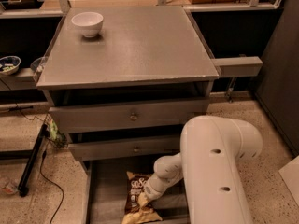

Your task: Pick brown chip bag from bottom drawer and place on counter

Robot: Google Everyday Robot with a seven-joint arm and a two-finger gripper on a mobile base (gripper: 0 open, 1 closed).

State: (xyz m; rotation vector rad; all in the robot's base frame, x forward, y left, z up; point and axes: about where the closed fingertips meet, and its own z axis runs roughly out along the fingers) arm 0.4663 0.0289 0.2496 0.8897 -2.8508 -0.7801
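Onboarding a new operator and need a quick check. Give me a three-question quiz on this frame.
1. Where is the gripper?
2. True or false: the brown chip bag already lies on the counter.
3. What stands on the counter? A) white bowl B) mug C) plate

Key: 1. Down in the bottom drawer, at the brown chip bag. 2. False; it is being lifted out of the drawer. 3. A.

White bowl (87,23), knobbed middle drawer (133,116), grey side shelf (236,66), black bar (32,162) on speckled floor (275,125).
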